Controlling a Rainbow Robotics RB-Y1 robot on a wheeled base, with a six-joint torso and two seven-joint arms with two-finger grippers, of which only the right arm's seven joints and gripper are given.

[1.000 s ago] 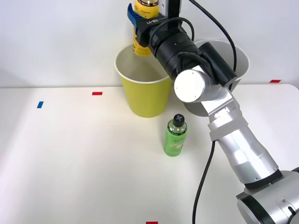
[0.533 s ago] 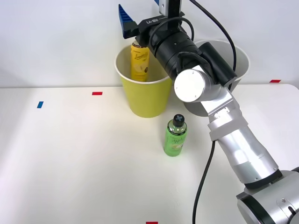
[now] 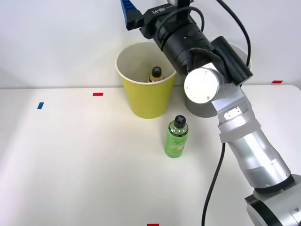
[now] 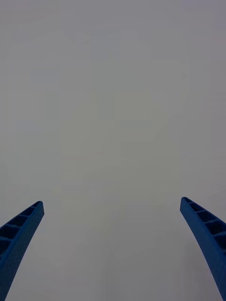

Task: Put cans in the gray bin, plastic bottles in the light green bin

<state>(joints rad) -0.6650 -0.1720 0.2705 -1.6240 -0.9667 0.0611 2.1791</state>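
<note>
White tabletop point(image 3: 70, 165) ran up to a plain pale wall, with small red and blue tape marks scattered across it. At the far edge stood the light green bin point(image 3: 146, 101), and the yellow bottle point(image 3: 155, 74) rested inside it, only its black cap and golden neck showing above the rim. The gray bin point(image 3: 202, 110) stood just beside it on the robot's right, largely hidden behind the right arm. The right gripper point(image 4: 113, 249) hung high above the light green bin, its blue ribbed fingers point(image 4: 19, 235) spread wide apart and holding nothing, facing bare wall. The green bottle point(image 3: 177, 136) stood upright on the table, its long axis vertical, in front of the two bins. It lay well below the gripper and nearer the robot, so the next reach likely called for coming down and back toward the robot.
</note>
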